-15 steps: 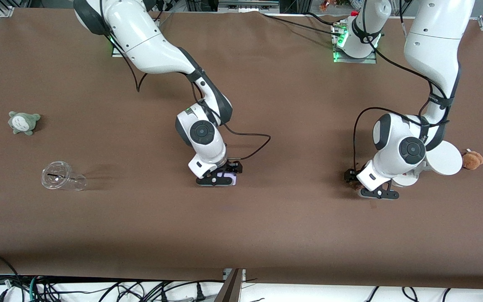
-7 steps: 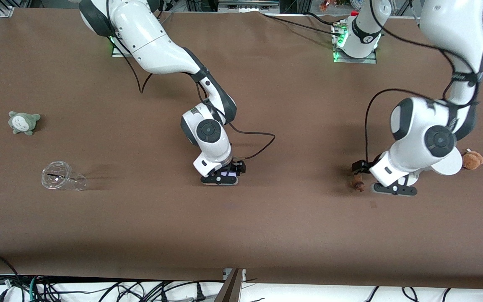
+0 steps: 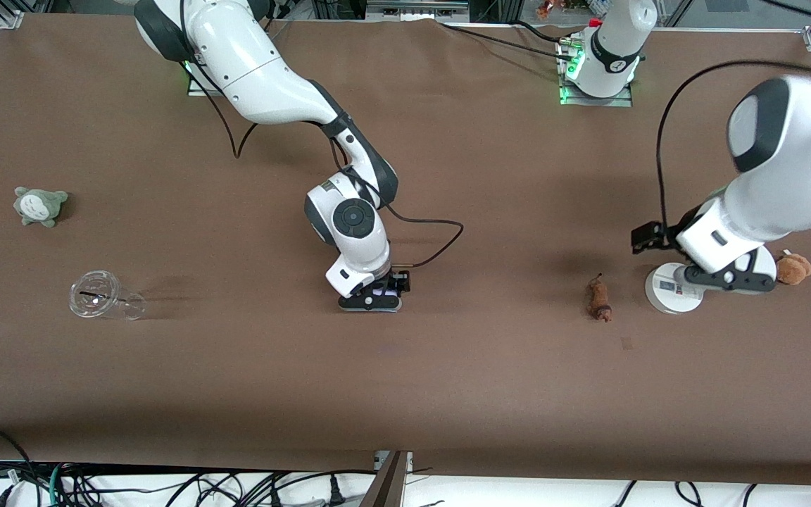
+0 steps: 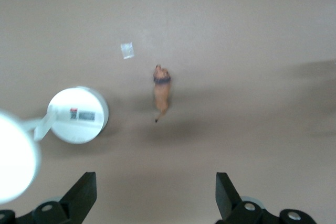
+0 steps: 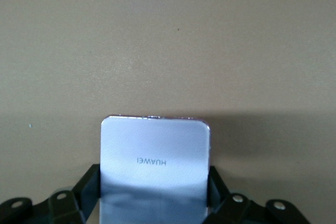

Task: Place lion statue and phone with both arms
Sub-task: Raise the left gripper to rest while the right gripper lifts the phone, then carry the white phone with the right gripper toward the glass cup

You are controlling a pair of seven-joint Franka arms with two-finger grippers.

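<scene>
One lion statue (image 3: 598,301) lies free; right gripper (image 3: 370,301) clamps one phone (image 5: 154,166), seemingly flat

Even, fairly bright overhead light falls on the brown table (image 3: 448,394), and soft shadows lie beneath both arms. The left arm (image 3: 786,176), toward its end of the table, shows fairly crisp edges. Green lamps glow at both bases along the table's top edge. The left wrist view is soft and washed out, with a white disc (image 4: 13,163) glaring. The right wrist view is sharper, with a dark shadow band beside the phone (image 5: 155,169).
</scene>
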